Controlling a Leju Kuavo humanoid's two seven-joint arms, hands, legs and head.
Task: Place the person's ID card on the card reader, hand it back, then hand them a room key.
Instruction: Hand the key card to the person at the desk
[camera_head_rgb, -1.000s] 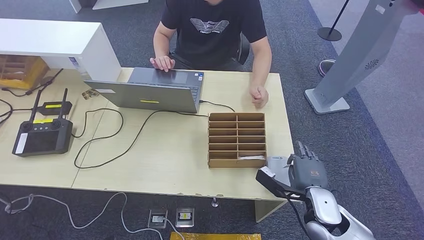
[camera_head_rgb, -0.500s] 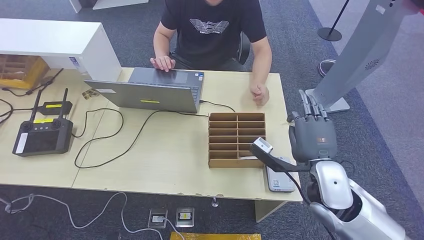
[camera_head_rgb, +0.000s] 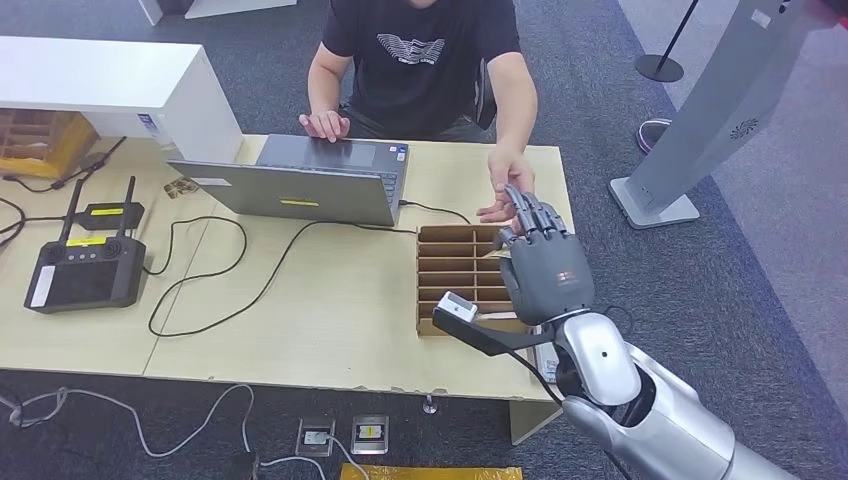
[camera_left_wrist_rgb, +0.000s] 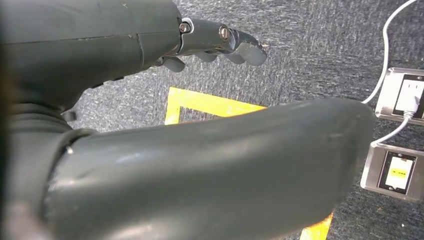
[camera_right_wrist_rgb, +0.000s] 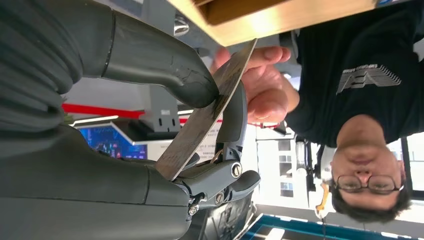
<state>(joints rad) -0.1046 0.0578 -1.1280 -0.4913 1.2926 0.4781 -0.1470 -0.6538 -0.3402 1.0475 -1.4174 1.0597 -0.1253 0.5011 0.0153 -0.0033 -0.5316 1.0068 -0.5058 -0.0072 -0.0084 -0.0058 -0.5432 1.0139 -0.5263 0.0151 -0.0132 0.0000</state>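
Note:
My right hand (camera_head_rgb: 545, 275) hangs over the far right part of the wooden slotted box (camera_head_rgb: 460, 270), its back toward me. In the right wrist view it pinches a thin card (camera_right_wrist_rgb: 200, 125) between thumb (camera_right_wrist_rgb: 195, 90) and fingers. The person's hand (camera_right_wrist_rgb: 265, 85) touches the card's far end; in the head view that hand (camera_head_rgb: 505, 195) lies open just beyond my fingertips. A white card (camera_head_rgb: 500, 316) lies in the box's nearest slot. My left hand (camera_left_wrist_rgb: 220, 42) hangs above the carpet, fingers extended, holding nothing.
A person in a black shirt (camera_head_rgb: 420, 60) sits across the table (camera_head_rgb: 330, 320), their other hand on an open laptop (camera_head_rgb: 300, 185). A black remote controller (camera_head_rgb: 85, 272) and cables lie at the left. A grey kiosk stand (camera_head_rgb: 700, 120) is on the floor at the right.
My right hand rose from the table's front right corner and moved left and forward over the box, covering the grey reader. The person's fist opened and reached to my fingertips.

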